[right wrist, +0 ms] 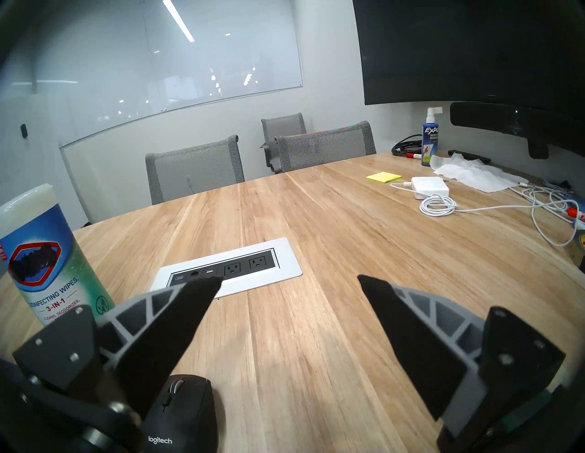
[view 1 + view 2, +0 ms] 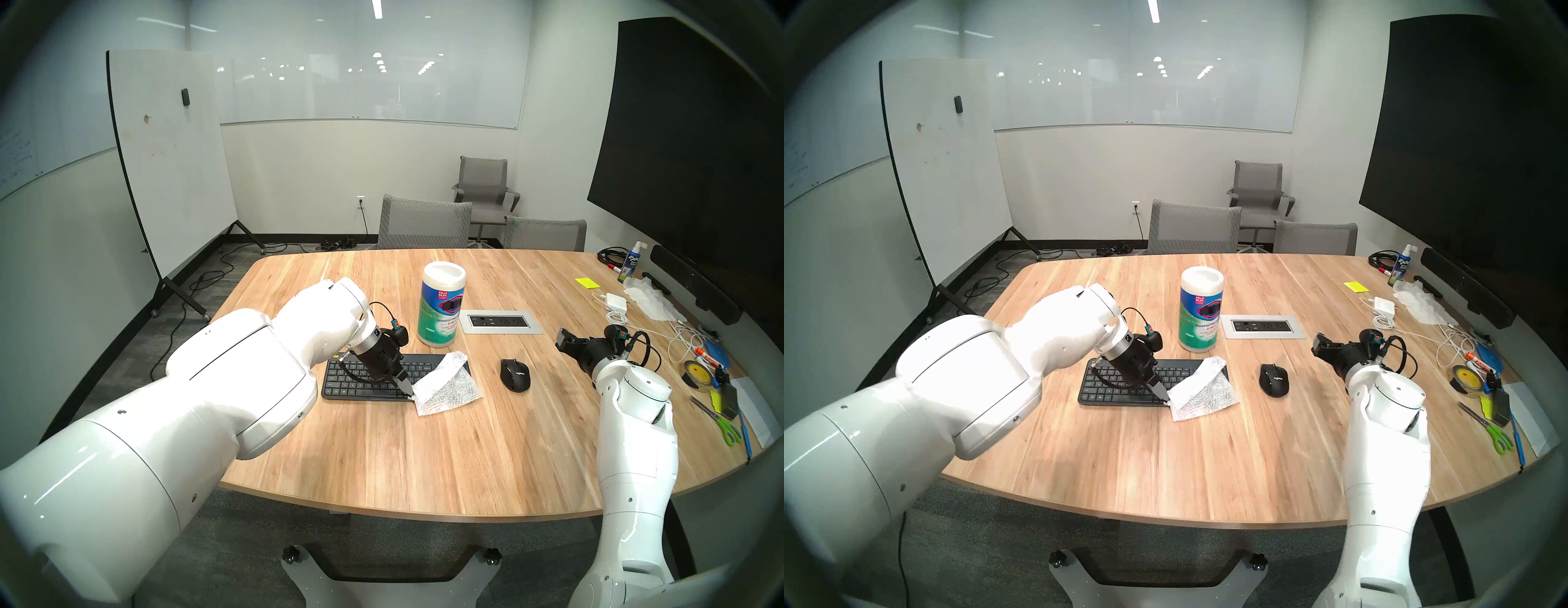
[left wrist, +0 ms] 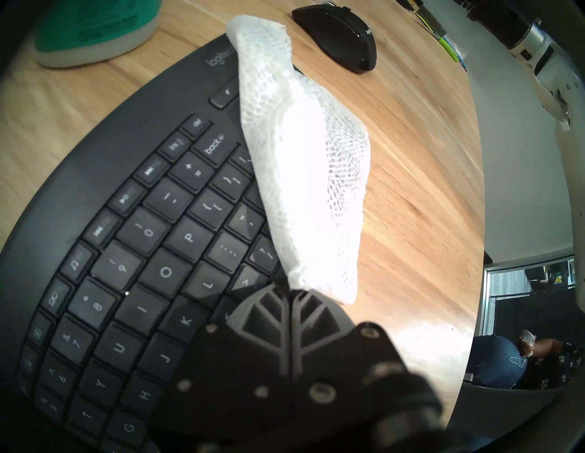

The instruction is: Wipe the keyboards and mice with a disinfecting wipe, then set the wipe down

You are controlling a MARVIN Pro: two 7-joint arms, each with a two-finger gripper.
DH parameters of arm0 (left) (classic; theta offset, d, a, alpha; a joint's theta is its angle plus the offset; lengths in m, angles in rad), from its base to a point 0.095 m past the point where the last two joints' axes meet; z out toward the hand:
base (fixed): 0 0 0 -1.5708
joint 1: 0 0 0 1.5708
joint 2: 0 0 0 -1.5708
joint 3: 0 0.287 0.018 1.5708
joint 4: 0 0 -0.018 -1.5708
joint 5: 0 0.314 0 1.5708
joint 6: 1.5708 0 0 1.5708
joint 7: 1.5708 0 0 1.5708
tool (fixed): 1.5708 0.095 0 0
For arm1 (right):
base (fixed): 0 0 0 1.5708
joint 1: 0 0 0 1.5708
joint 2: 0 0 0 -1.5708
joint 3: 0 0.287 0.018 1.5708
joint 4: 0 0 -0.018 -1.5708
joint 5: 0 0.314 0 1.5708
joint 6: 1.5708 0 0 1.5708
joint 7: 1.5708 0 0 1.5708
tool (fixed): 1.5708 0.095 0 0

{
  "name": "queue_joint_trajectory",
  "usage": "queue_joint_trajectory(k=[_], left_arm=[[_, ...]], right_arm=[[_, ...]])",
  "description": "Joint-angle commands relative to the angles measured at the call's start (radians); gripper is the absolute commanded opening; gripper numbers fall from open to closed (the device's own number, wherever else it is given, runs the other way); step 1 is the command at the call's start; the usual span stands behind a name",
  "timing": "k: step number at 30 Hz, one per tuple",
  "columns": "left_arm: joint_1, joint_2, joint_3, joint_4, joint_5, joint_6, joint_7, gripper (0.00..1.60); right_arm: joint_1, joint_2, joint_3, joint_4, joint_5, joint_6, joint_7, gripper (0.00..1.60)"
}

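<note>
Wipe pinched over the keyboard's right end

The disinfecting wipe point(image 2: 445, 384) drapes across the Logitech keyboard's point(image 2: 365, 378) right end near the table's point(image 2: 382, 458) middle, clamped by the left gripper point(image 2: 408, 392). The Logitech mouse point(image 2: 515, 373) sits right of it; the right gripper point(image 1: 289, 281) hovers spread, empty.

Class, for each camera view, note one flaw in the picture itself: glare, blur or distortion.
Head views: fisheye bends the table edge. Left wrist view: the wipe is blown out white, glare on the wood, the left gripper blurred. Right wrist view: the mouse is dim under the right gripper.
</note>
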Motion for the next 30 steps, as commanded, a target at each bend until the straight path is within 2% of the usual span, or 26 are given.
queue_joint_trajectory(k=[1,9,30], left_arm=[[-0.042,0.002,-0.019,-0.010,-0.019,0.004,-0.064,0.00],[-0.040,0.005,-0.029,-0.004,-0.027,0.019,-0.060,0.00],[-0.038,0.061,-0.039,-0.001,-0.034,0.067,-0.002,0.00]], right_arm=[[0.014,0.004,-0.001,-0.018,0.001,-0.005,0.001,1.60],[0.015,0.005,-0.001,-0.017,0.001,-0.005,0.001,1.60],[0.015,0.005,-0.001,-0.011,0.001,-0.005,0.001,1.60]])
